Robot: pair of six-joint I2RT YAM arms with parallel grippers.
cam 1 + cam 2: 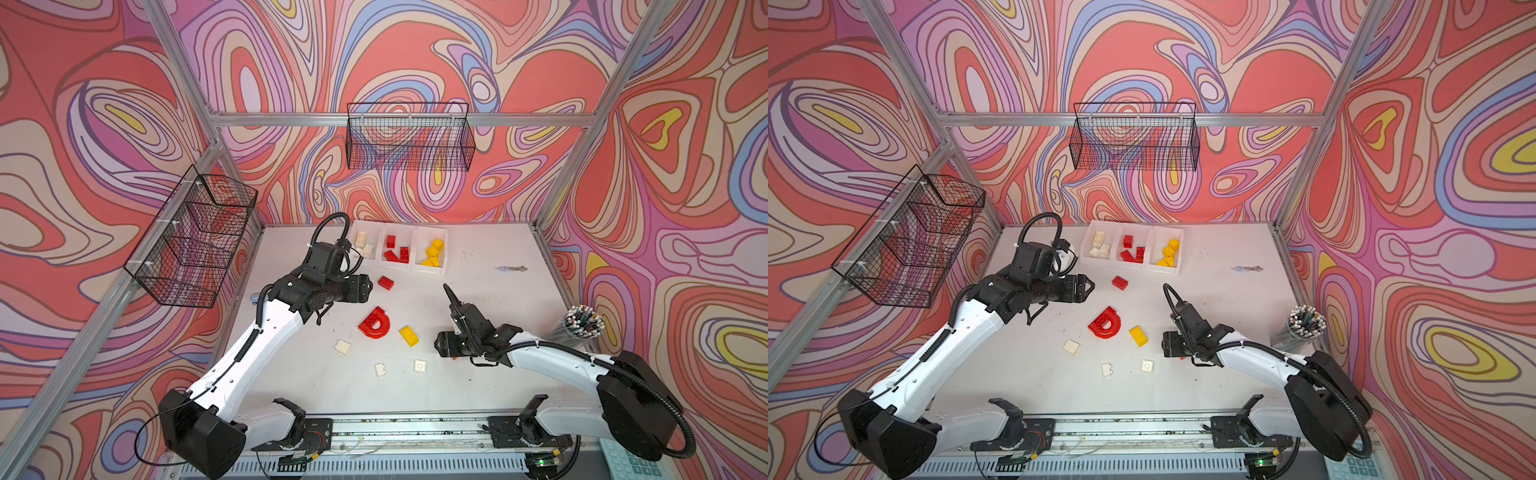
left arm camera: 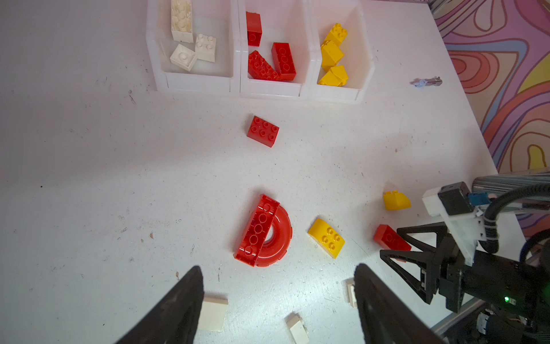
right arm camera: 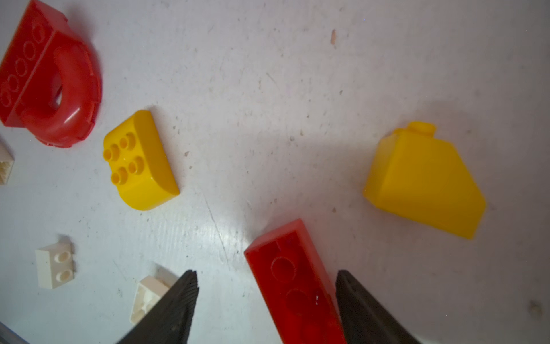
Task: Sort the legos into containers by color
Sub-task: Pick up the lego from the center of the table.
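Three joined white containers (image 1: pixel 398 267) at the table's back hold white, red and yellow legos, one colour each. Loose legos lie mid-table: a red brick (image 1: pixel 385 283), a red D-shaped arch (image 1: pixel 376 323), a yellow brick (image 1: pixel 409 336) and three white pieces (image 1: pixel 342 346). My left gripper (image 1: pixel 368 286) hovers open and empty left of the red brick. My right gripper (image 3: pixel 266 272) is low over the table, open. A long red brick (image 3: pixel 294 283) lies between its jaws, close to one finger (image 3: pixel 354 297). A yellow sloped brick (image 3: pixel 422 181) sits just beyond.
Black wire baskets hang on the left wall (image 1: pixel 195 241) and back wall (image 1: pixel 409 137). A small light-blue object (image 1: pixel 512 269) lies at the back right. A cup of pens (image 1: pixel 582 326) stands at the right edge, close to my right arm.
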